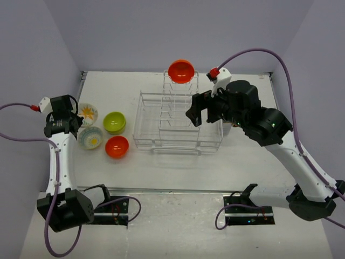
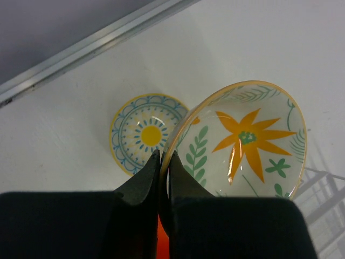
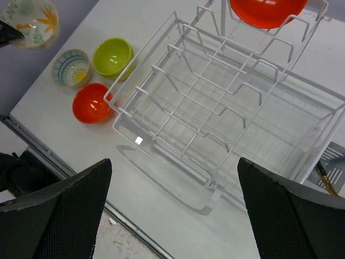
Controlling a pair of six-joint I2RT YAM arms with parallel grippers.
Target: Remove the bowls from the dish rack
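Observation:
The white wire dish rack (image 1: 178, 123) stands mid-table and shows in the right wrist view (image 3: 226, 108). One orange-red bowl (image 1: 181, 70) rests tilted in its taller slotted section at the far end (image 3: 267, 9). My left gripper (image 1: 77, 115) is shut on the rim of the cream flower bowl (image 2: 248, 140), holding it tilted at the far left (image 1: 89, 112). Left of the rack on the table sit a lime-green bowl (image 1: 114, 122), an orange-red bowl (image 1: 116, 146) and a blue-patterned bowl (image 1: 90, 137). My right gripper (image 1: 197, 110) is open and empty above the rack's right part (image 3: 172, 162).
A grey cutlery cup (image 3: 331, 170) hangs on the rack's right side. The blue-patterned bowl (image 2: 148, 132) lies just below the held bowl. A metal rail (image 2: 91, 46) runs along the table's left edge. Purple walls close in the left, back and right.

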